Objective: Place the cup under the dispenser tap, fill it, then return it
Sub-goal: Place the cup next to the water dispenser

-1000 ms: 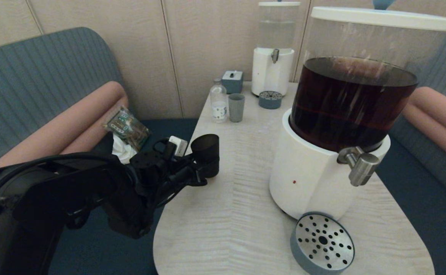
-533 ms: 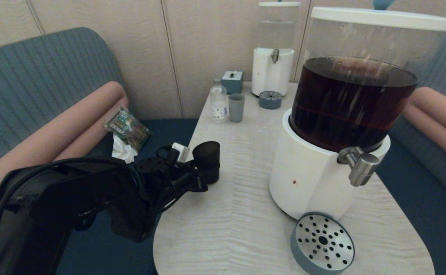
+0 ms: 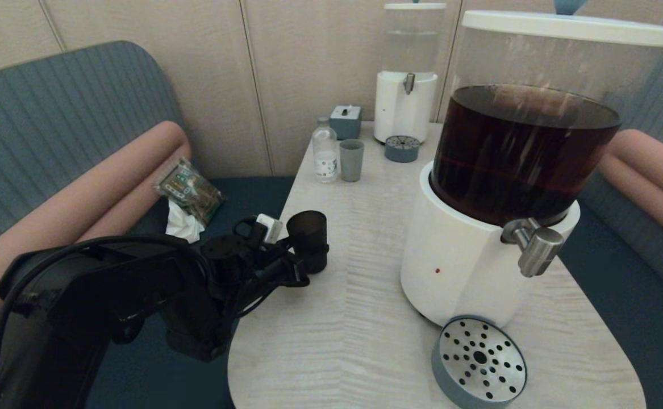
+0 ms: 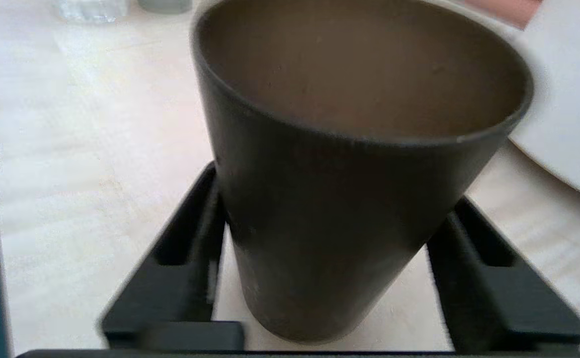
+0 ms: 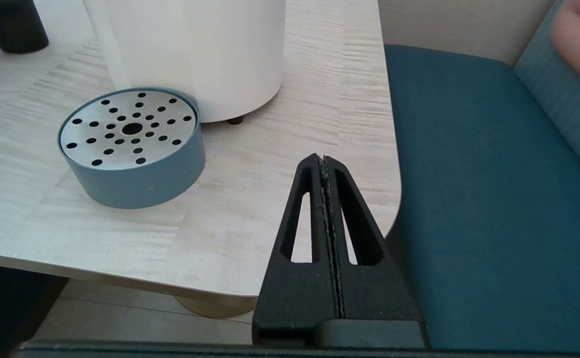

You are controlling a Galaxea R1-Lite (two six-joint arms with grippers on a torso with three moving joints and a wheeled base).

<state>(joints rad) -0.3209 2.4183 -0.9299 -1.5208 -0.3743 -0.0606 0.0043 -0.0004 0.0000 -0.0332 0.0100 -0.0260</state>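
Left gripper [image 3: 303, 262] straddling the cup [image 3: 308, 241], fingers spread, near the tabletop's [image 3: 354, 318] left edge.
Next: letting go of the cup, then drawing back from it; right gripper [image 5: 323, 164] idling clenched empty.

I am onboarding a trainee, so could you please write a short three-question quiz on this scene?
1. True or false: the right gripper is shut and empty.
2. What stands between the left gripper's fingers? A) grey-green cup B) black cup C) bottle
3. Fill in: the drip tray lies on the table, below the dispenser ____.

Key: 1 true. 2 B, the black cup. 3 tap.
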